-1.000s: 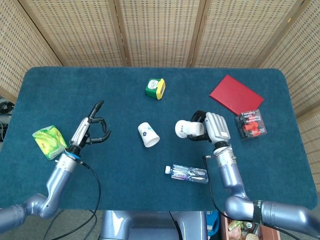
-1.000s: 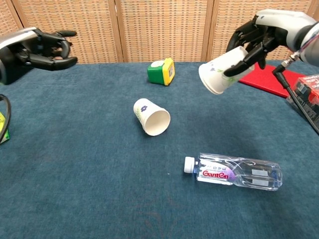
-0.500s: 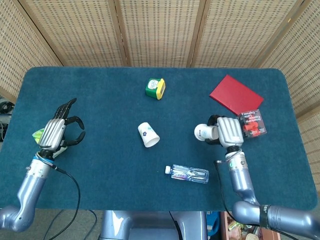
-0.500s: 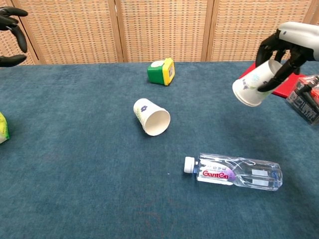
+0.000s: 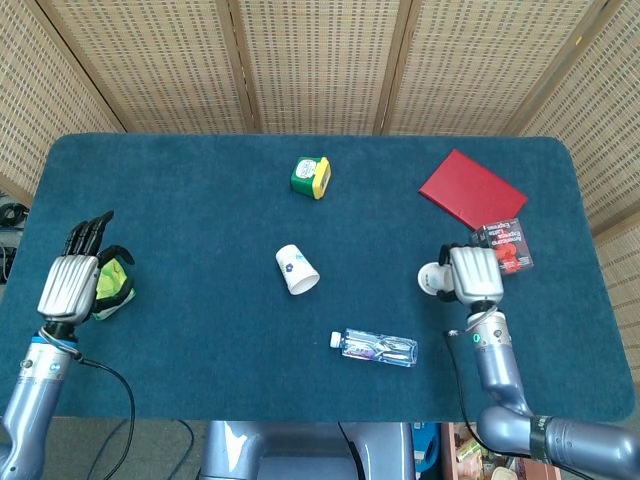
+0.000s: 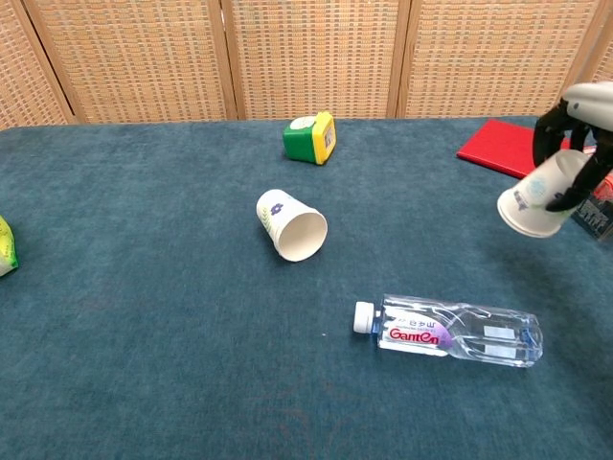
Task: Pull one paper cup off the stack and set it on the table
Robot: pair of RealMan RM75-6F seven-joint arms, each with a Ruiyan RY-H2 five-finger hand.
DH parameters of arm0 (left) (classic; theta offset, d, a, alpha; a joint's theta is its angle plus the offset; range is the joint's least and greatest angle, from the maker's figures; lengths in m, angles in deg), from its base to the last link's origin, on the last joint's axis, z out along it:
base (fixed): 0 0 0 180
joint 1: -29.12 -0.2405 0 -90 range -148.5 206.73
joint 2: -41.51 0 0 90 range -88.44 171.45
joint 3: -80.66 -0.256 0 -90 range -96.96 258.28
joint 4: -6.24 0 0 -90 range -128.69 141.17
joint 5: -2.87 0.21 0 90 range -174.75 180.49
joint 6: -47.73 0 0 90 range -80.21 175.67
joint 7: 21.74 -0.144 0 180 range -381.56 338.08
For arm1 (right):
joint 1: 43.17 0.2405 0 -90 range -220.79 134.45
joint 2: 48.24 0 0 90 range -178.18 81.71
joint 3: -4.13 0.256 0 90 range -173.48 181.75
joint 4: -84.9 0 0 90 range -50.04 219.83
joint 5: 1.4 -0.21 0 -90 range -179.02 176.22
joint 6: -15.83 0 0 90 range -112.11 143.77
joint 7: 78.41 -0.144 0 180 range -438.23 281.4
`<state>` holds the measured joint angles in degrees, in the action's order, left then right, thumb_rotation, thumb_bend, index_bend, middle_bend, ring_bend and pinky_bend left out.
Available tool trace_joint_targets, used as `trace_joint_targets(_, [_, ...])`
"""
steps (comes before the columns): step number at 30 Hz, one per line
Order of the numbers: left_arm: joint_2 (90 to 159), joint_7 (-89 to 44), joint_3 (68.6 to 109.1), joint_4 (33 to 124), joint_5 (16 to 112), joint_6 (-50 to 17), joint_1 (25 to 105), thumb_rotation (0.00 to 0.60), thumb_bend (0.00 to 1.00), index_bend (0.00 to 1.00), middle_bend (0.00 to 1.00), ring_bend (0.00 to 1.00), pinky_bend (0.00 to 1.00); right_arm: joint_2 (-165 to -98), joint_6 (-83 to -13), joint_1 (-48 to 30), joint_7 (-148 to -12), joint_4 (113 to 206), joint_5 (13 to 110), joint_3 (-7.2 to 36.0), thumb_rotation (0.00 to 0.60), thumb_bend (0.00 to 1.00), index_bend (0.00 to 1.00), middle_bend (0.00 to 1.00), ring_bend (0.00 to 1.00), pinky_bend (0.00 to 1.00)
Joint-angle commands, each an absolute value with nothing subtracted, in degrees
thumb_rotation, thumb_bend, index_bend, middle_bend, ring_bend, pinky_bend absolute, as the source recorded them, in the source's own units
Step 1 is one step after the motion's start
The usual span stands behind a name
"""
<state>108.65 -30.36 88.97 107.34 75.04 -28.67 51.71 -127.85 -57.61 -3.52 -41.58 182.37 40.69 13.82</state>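
Two hands frame the blue-carpeted counter [image 5: 200, 330]. At far left, the left hand [image 5: 72, 280] hovers with fingers spread and holding nothing, directly above a yellow-green packet [image 5: 112, 288] at the counter's left edge. Toward the middle, a single paper cup [image 6: 291, 224] lies on its side, mouth facing the near edge. Behind it, near the far edge, stands a green and yellow tape measure [image 5: 310, 176]. In front of the cup and to its right, a clear water bottle [image 6: 448, 332] lies flat, cap pointing left. At right, the right hand [image 5: 472, 274] grasps the paper cup stack [image 6: 539, 195], tilted with its mouth down and leftward, clear of the counter. Behind it lie a red book [image 5: 471, 188] and a red-and-black package [image 5: 503, 247].
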Motion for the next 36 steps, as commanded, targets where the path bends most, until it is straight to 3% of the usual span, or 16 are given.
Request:
trace_joint_targets(1, [108.9, -31.19, 88.74, 107.48, 74.6, -29.39, 50.94, 0.6, 0.39, 0.45, 0.0, 0.0, 0.0, -128.11, -57.08, -4.01, -40.26, 181.62, 39.79, 12.98, 0.6, 0.17, 0.75, 0.6, 0.48, 0.71])
trace_joint_targets(9, [109.37, -30.68, 88.24, 108.38, 75.67, -31.17, 49.08, 0.6, 0.39, 0.44, 0.0, 0.0, 0.0, -129.04, -56.03, -4.7, -38.36, 180.73, 38.92, 12.05, 0.6, 0.17, 0.75, 0.54, 0.47, 0.7])
trace_joint_targets(17, [109.78, -30.71, 87.67, 108.58, 76.86, -32.15, 47.69, 0.6, 0.39, 0.42, 0.0, 0.0, 0.0, -127.76, -54.02, -5.04, -36.51, 182.17, 36.76, 11.23, 0.6, 0.17, 0.56, 0.28, 0.18, 0.46])
trace_joint_targets(24, [109.53, -31.23, 87.48, 109.42, 77.95, -33.23, 46.65, 0.6, 0.39, 0.39, 0.0, 0.0, 0.0, -126.62, -54.84, -6.16, -37.59, 183.2, 38.49, 11.03, 0.6, 0.17, 0.41, 0.12, 0.02, 0.34])
trace_joint_targets(32, [109.09, -31.97, 87.22, 109.87, 78.91, -33.97, 45.72, 0.6, 0.39, 0.34, 0.0, 0.0, 0.0, -124.74, -56.59, -7.42, -38.09, 185.29, 40.84, 10.8, 0.6, 0.17, 0.36, 0.02, 0.0, 0.25])
trace_joint_targets(36, [107.93, -32.68, 86.26, 110.01, 79.94, -34.0, 44.98, 0.6, 0.39, 0.24, 0.0, 0.0, 0.0, -123.38, -60.26, -8.94, -38.1, 187.8, 46.49, 9.51, 0.6, 0.17, 0.33, 0.0, 0.0, 0.22])
